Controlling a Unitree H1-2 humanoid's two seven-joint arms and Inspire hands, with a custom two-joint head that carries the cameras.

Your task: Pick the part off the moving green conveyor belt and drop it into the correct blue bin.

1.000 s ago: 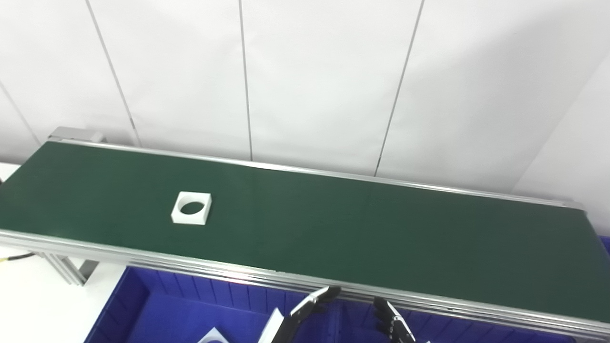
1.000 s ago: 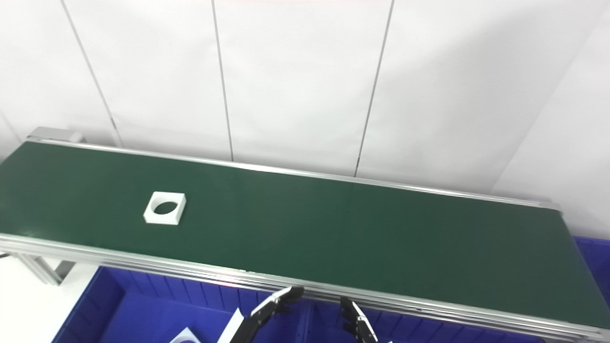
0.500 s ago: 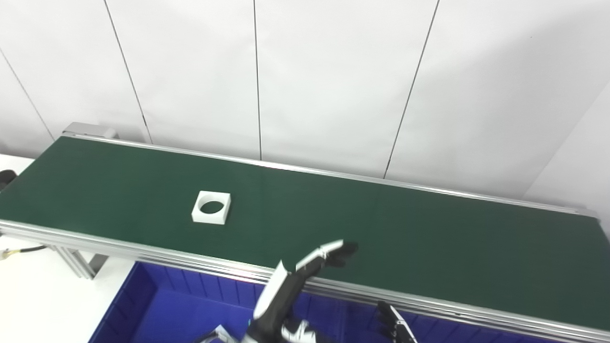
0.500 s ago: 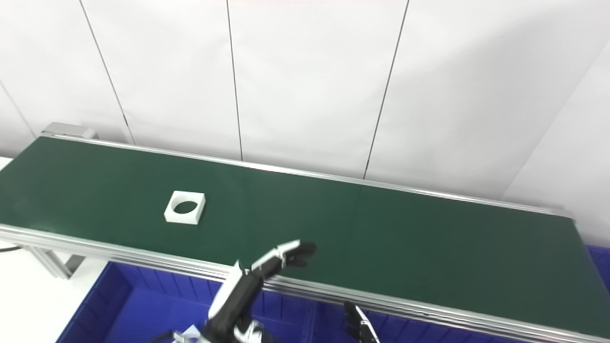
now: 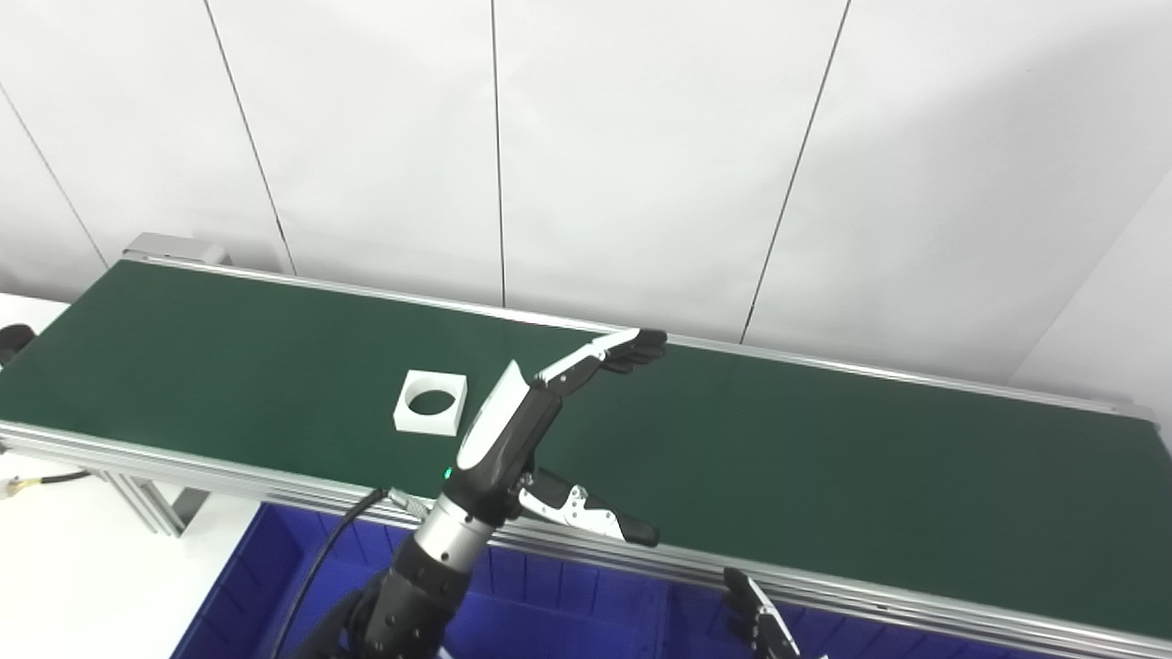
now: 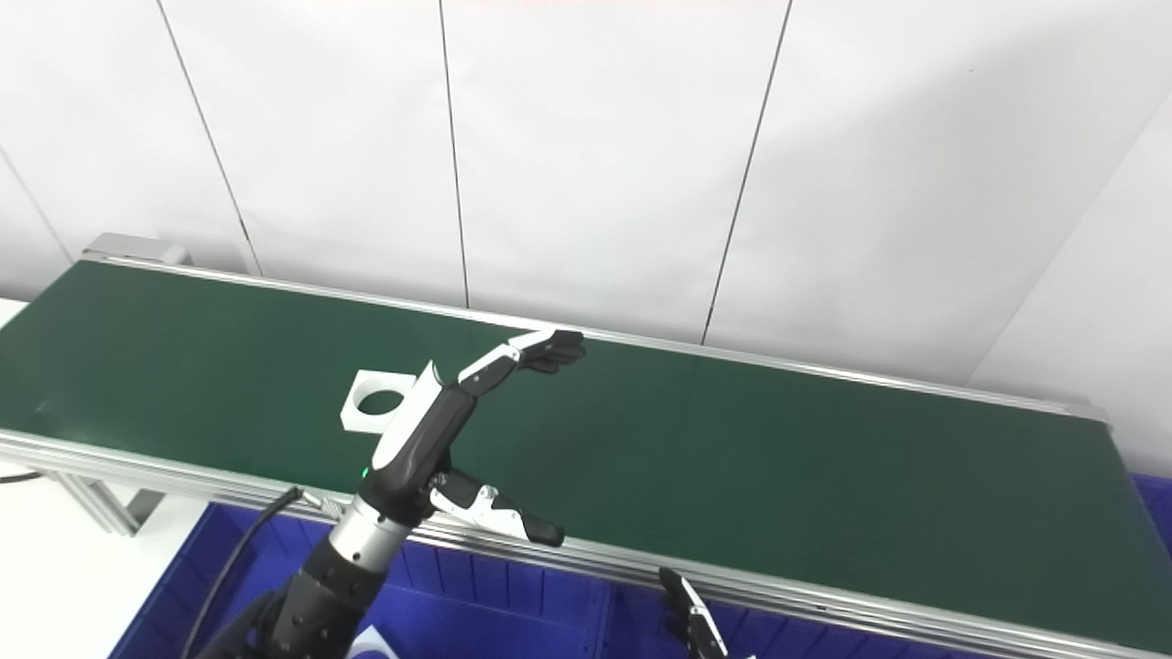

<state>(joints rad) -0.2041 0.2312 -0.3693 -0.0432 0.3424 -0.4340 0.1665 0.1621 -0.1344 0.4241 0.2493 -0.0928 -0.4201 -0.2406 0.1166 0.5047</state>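
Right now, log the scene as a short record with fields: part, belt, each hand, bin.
part: white square block with round hole, flat on the belt, untouched
belt: green conveyor belt, only that one part on it
left hand: open, raised over the belt, beside the part
right hand: low at the frame edge, only fingertips show
bin: blue bin below the belt's near rail

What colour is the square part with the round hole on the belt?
White; the square part shows best in the left eye view.
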